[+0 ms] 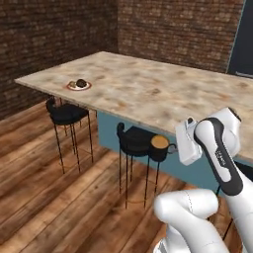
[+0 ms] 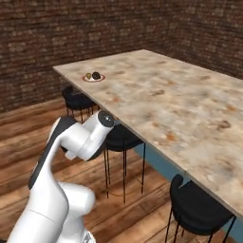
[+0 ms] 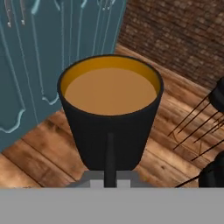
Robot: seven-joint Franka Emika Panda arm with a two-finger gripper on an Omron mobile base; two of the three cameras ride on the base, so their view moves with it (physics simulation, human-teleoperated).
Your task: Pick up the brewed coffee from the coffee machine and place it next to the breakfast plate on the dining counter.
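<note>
Black mug [image 1: 159, 147] of coffee sits upright in the claw [image 1: 170, 148], gripped and carried below the counter [image 1: 163, 89] edge; the plate [image 1: 79, 85] lies far up-left on that counter, well apart.

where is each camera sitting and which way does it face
Left base view: behind the arm's left, facing forward and down at the dining counter, breakfast plate and the gripper holding the brewed coffee; arm at lower right.
Right base view: behind the arm's right, same counter and plate; arm at lower left.
Hand view: on the hand, facing the mug, floor behind.
Both base views share counter, plate, stools.
</note>
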